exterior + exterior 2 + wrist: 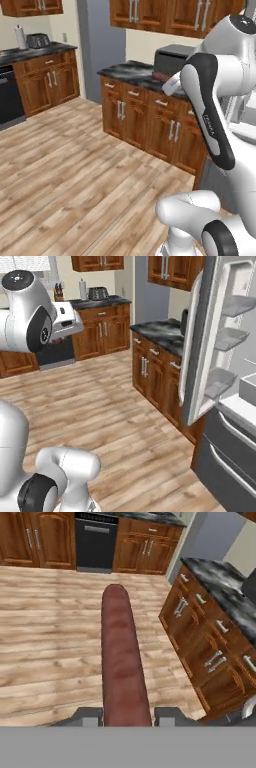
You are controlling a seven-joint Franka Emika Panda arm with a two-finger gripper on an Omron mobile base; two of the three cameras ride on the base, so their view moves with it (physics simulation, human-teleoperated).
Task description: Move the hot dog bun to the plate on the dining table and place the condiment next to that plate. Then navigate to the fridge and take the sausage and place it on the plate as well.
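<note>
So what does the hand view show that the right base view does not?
Hand view alone: the sausage, a long red-brown piece pointing away from the camera, held between the two finger tips of the pincer, which is shut on it, above the wooden floor.

Right base view alone: the fridge with its door swung open, the white door shelves, and the grey drawers below.

Both: the wooden floor, the brown cabinets with the dark marbled counter, and the black appliance set into the far cabinets.
</note>
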